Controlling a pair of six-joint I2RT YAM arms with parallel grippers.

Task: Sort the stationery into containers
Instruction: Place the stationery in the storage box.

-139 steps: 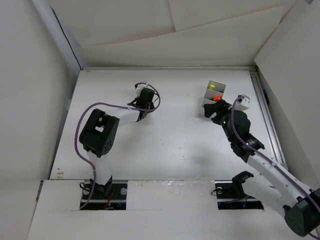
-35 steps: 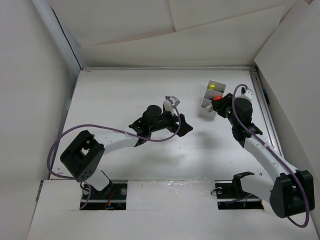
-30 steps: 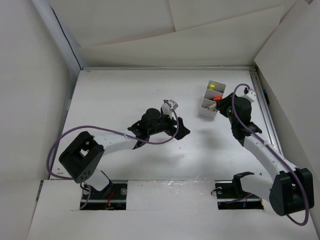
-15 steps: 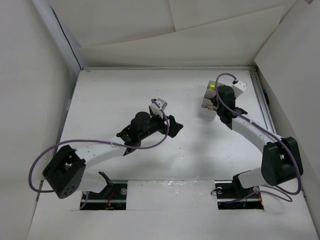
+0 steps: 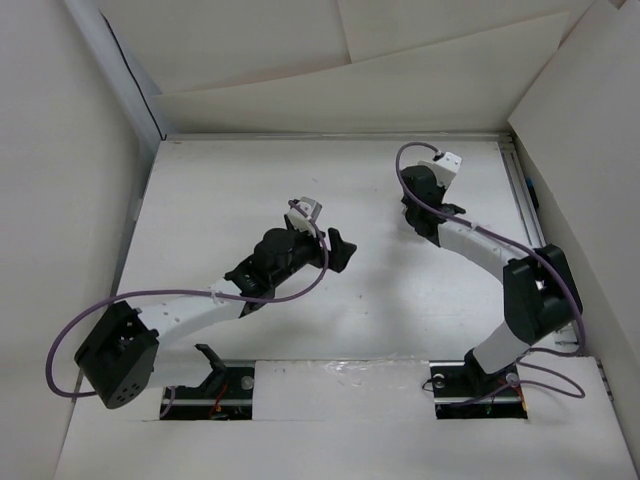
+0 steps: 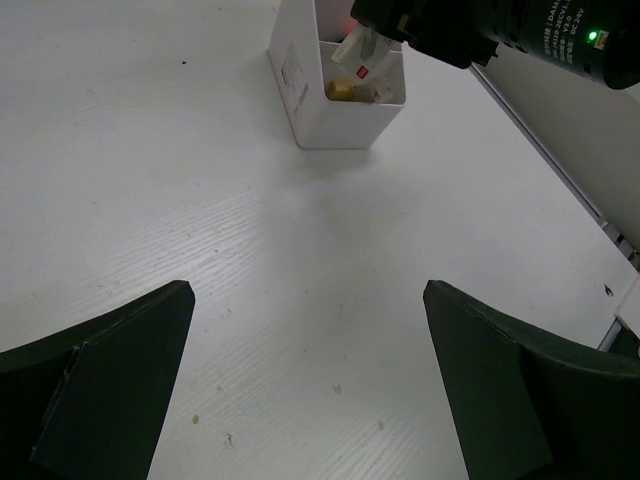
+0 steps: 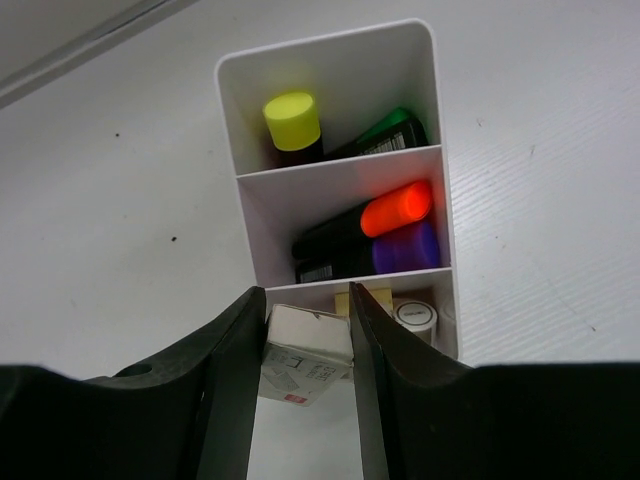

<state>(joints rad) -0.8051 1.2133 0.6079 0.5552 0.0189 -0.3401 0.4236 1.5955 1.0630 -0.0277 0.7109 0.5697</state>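
A small white labelled block (image 7: pixel 300 368) was clamped in the right gripper (image 7: pixel 305 340) at the end compartment of a three-part white tub (image 7: pixel 330 40). The left gripper (image 6: pixel 305 295) was spread wide above the table (image 6: pixel 150 150).

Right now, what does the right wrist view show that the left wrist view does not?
Only right wrist: a yellow-capped marker and a green item in the far compartment, a purple-capped marker in the middle one. Only left wrist: the open left end effector. Both: the white container and the pale piece held by the right end effector at its near compartment.
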